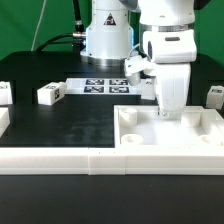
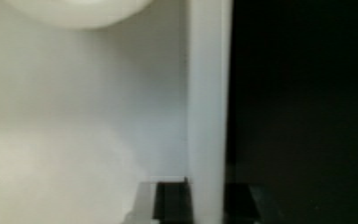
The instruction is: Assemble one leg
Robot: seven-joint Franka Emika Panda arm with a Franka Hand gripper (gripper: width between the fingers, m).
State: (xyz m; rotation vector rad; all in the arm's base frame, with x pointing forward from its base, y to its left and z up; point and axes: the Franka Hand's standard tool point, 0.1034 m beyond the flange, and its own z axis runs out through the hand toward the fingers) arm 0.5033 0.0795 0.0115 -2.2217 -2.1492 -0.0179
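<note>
The large white square top (image 1: 205,122) lies at the exterior view's right, against the front white fence. My gripper (image 1: 165,112) points straight down onto its far rim. In the wrist view the top's floor (image 2: 69,120) fills one side and its upright wall (image 2: 206,100) runs between my two dark fingertips (image 2: 171,203), which sit tight on both sides of it. My gripper (image 2: 206,203) is shut on that wall. One leg (image 1: 50,93), a small white block with a tag, stands on the black table at the exterior view's left, far from the gripper.
Another small white block (image 1: 5,92) stands at the far left and one more (image 1: 214,97) at the far right. The marker board (image 1: 105,85) lies in front of the robot base. A white fence (image 1: 60,160) runs along the front edge.
</note>
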